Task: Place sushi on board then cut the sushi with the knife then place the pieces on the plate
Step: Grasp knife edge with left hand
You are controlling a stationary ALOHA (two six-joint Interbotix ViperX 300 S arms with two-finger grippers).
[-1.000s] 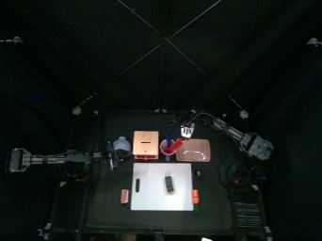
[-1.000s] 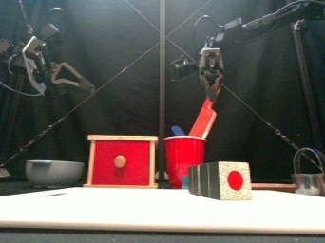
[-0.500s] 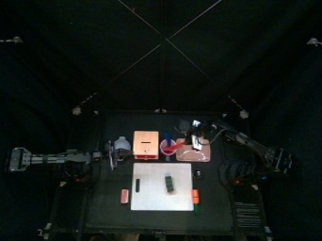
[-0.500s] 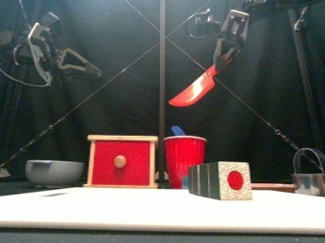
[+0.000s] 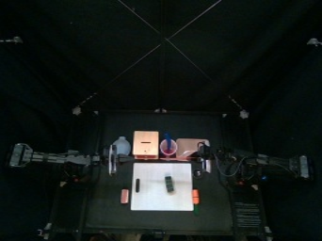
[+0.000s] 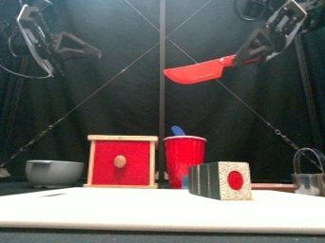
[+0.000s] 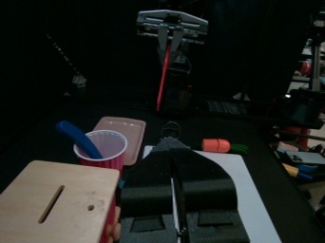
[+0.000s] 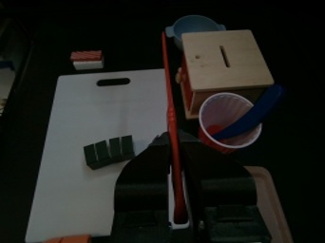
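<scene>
The dark green sushi roll (image 6: 219, 180) (image 5: 167, 184) (image 8: 109, 150) lies whole on the white cutting board (image 6: 140, 209) (image 5: 151, 174). High above the table, my right gripper (image 6: 264, 47) (image 5: 206, 156) (image 8: 172, 159) is shut on the handle of the red knife (image 6: 200, 69) (image 8: 170, 85) (image 7: 164, 76), whose blade lies nearly level and points left. The red cup (image 6: 184, 159) (image 8: 226, 121) holds the blue knife (image 6: 178, 131) (image 8: 261, 102). The pink plate (image 5: 191, 148) (image 7: 122, 127) lies behind the board on the right. My left gripper (image 6: 38, 43) (image 7: 178, 144) hangs shut and empty at the left.
The wooden box (image 6: 122, 161) (image 5: 146, 143) stands left of the cup, with the blue-grey bowl (image 6: 53, 172) beyond it. A metal cutter (image 6: 309, 176) sits at the right. A red toy (image 5: 123, 195) and an orange toy (image 5: 195, 196) flank the board.
The right gripper has lifted the red knife out of the cup and swung it up and toward the front, turning the blade from hanging down to nearly level. The left arm rose slightly.
</scene>
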